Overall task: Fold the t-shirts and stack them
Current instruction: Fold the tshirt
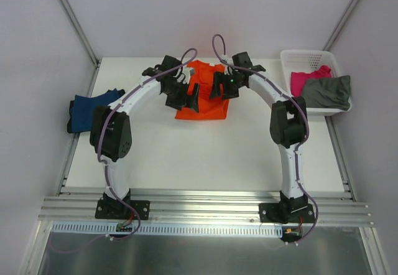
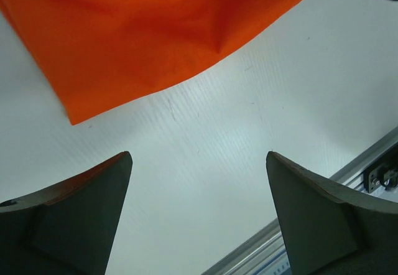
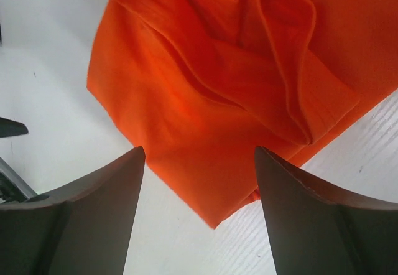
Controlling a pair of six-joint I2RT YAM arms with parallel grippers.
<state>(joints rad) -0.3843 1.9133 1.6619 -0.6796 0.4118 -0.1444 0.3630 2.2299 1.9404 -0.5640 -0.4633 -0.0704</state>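
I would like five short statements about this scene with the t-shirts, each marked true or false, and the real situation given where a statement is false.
1. The orange t-shirt lies on the table. True.
2. The left claw grips the orange t-shirt. False: its jaws stand open, with only bare table between them.
3. The navy blue t-shirt is in the white basket. False: it lies at the left edge of the table.
4. The pink t-shirt and the grey-olive t-shirt are both in the white basket. True.
5. The right claw is shut. False: it is open above the orange t-shirt.
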